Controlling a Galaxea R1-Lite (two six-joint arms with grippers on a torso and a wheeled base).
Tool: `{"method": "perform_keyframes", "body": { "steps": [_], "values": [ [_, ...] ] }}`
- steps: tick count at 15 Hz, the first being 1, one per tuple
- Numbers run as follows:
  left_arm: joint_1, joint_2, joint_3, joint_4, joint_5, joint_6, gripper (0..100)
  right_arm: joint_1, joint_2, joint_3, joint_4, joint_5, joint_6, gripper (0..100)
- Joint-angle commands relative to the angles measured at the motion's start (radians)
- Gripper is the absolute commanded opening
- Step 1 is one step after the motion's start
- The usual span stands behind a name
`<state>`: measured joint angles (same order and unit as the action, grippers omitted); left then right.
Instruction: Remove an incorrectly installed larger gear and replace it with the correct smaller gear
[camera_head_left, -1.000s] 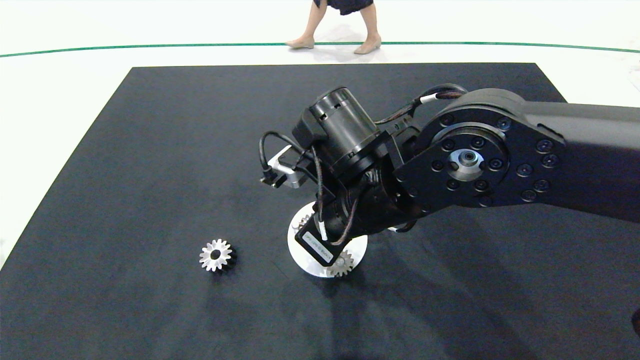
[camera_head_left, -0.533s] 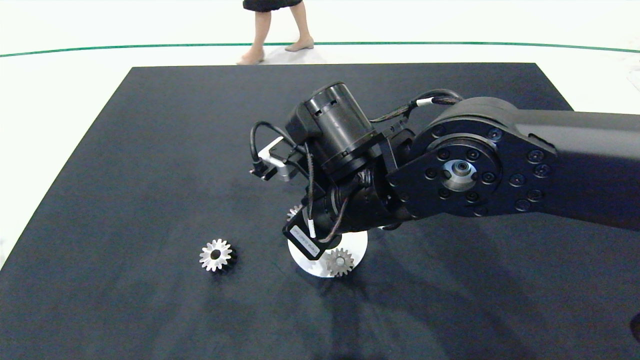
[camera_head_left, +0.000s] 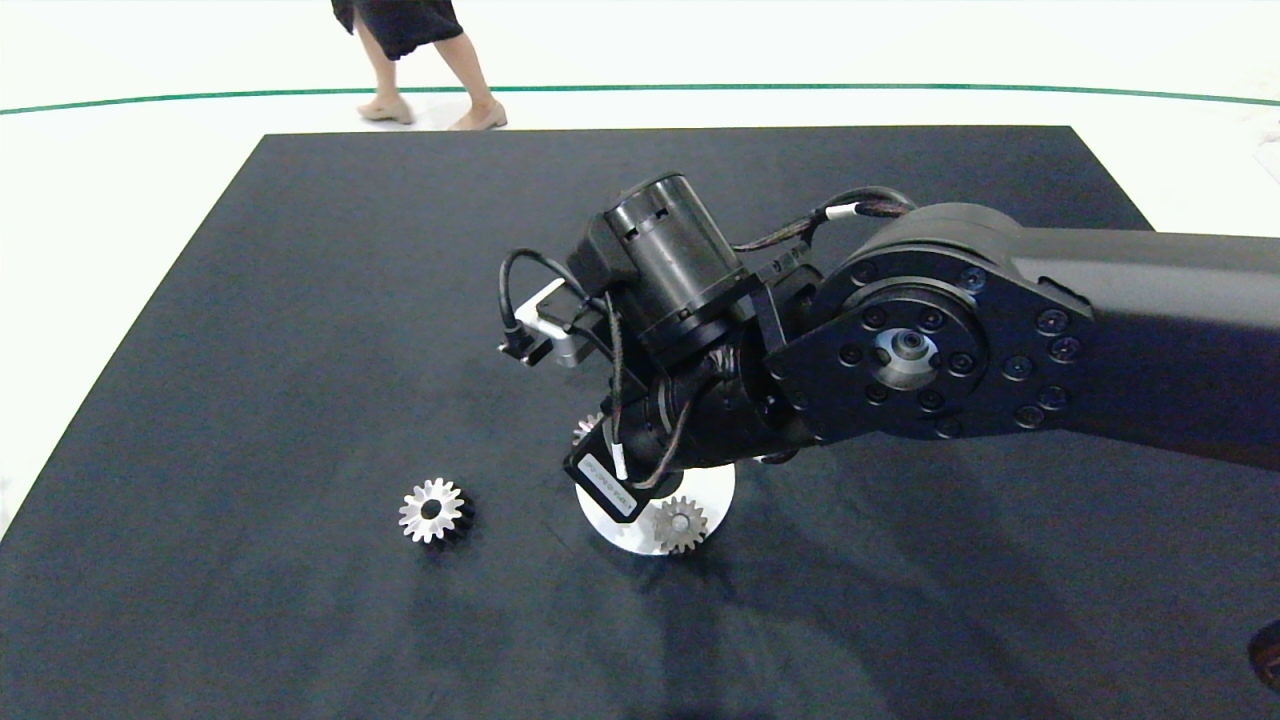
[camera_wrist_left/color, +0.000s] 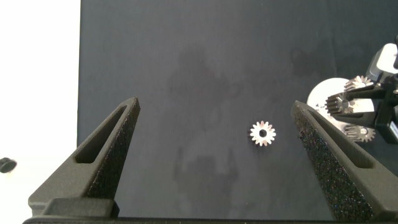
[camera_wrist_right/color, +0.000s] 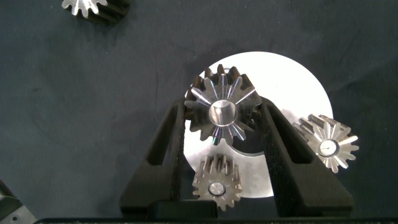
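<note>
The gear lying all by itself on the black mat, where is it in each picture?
Head view: the lone gear lies on the mat, left of the white disc.
Left wrist view: it shows between the left gripper's open fingers, far below them.
Right wrist view: only its edge peeks in at a corner.
Shared landmark: the white disc, where the right gripper straddles a gear.

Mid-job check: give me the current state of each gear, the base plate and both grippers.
larger gear: on its post on the plate, clamped between the right gripper's fingers.
round white plate: flat on the mat, two more small gears mounted.
smaller gear: loose on the mat, apart from the plate.
right gripper: shut on the larger gear.
left gripper: open, empty, raised.
</note>
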<state>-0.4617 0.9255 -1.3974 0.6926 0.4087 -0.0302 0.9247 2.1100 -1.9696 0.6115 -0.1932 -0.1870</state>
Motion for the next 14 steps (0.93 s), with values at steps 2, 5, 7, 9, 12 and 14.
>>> {"method": "perform_keyframes", "body": {
  "steps": [2, 5, 7, 9, 12, 14],
  "values": [
    [0.000, -0.001, 0.000, 0.005, 0.002, 0.000, 100, -0.007, 0.018, -0.005, -0.010, -0.002, 0.001, 34],
    [0.000, -0.001, 0.000, 0.004, 0.002, 0.000, 100, -0.009, 0.021, -0.005, -0.010, -0.003, 0.001, 34],
    [0.000, -0.001, 0.000, 0.004, 0.002, 0.000, 100, -0.009, 0.030, -0.005, -0.012, -0.003, 0.001, 34],
    [0.000, -0.001, 0.000, 0.004, 0.002, 0.000, 100, -0.010, 0.041, -0.005, -0.030, -0.005, 0.001, 34],
    [0.000, -0.001, 0.000, 0.004, 0.002, 0.000, 100, -0.009, 0.047, -0.005, -0.041, -0.008, 0.001, 34],
    [0.000, -0.001, 0.000, 0.004, 0.002, 0.000, 100, -0.010, 0.047, -0.005, -0.041, -0.009, 0.001, 34]
  ]
}}
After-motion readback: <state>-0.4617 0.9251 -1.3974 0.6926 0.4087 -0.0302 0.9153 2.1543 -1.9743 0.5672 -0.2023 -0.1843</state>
